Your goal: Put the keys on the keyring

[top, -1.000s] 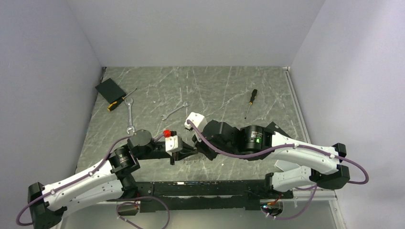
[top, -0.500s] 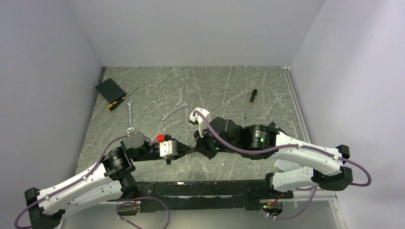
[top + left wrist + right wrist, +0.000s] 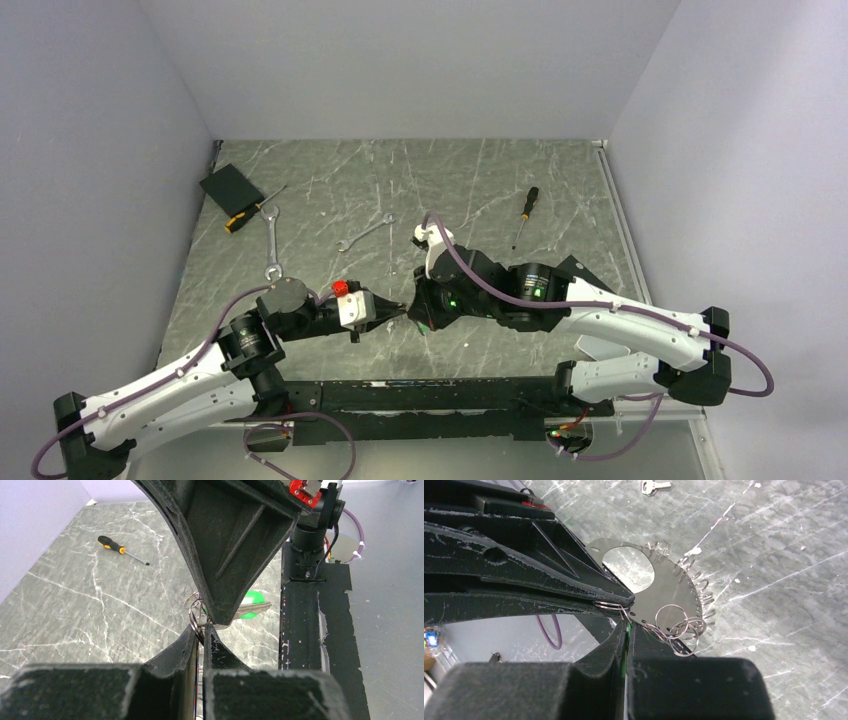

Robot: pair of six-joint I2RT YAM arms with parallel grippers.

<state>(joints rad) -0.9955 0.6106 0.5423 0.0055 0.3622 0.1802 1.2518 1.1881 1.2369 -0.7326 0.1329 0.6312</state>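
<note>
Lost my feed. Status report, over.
Left gripper shut on keyring. Right gripper shut on green key, tip to tip. Silver key on table. Nothing blocking.

Two wrenches [image 3: 272, 240], two screwdrivers [image 3: 525, 212], two keys [image 3: 251, 600], one black pad [image 3: 231, 186]

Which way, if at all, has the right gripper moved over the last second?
Yes. The right gripper rolled: its white camera mount swung right, from the small wrench toward the screwdriver.

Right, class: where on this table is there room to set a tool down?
Free: the strip along the back wall, from the black pad to the lone screwdriver, and right of that screwdriver. Crowded: where the left gripper meets the right gripper, and around the long wrench and small wrench.
</note>
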